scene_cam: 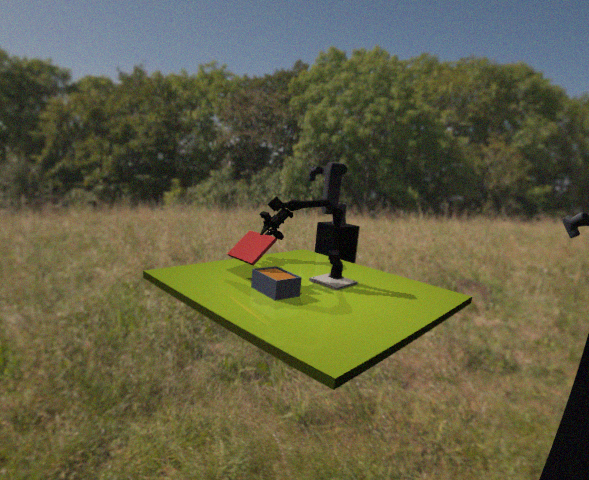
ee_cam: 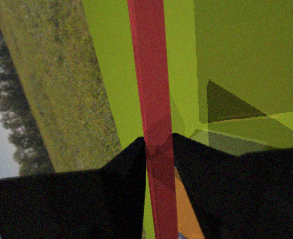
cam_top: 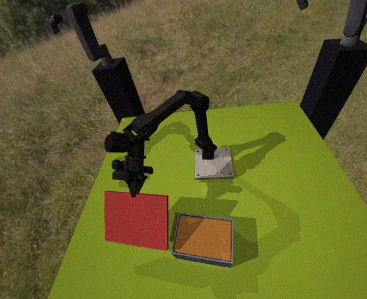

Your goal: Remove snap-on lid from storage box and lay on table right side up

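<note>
The red lid (cam_top: 136, 222) (scene_cam: 252, 247) (ee_cam: 153, 75) hangs tilted in the air above the table, beside the storage box. My gripper (cam_top: 133, 195) (scene_cam: 264, 233) (ee_cam: 157, 141) is shut on the lid at its edge nearest the arm. The lid slopes down away from the fingers in the exterior view. The storage box (cam_top: 202, 259) (scene_cam: 268, 286) is blue-grey, stands upright and open at the top, and shows an orange inside. In the top view a narrow gap shows between lid and box. The lid's underside is hidden in the top and exterior views.
The green table (cam_top: 309, 193) (scene_cam: 335, 346) carries the arm's grey base plate (cam_top: 214, 169) (scene_cam: 332, 281), behind the box. The table's left edge is near the lid in the top view. Two dark pedestals (cam_top: 120, 90) (cam_top: 338, 83) with arms stand beyond the table's far side.
</note>
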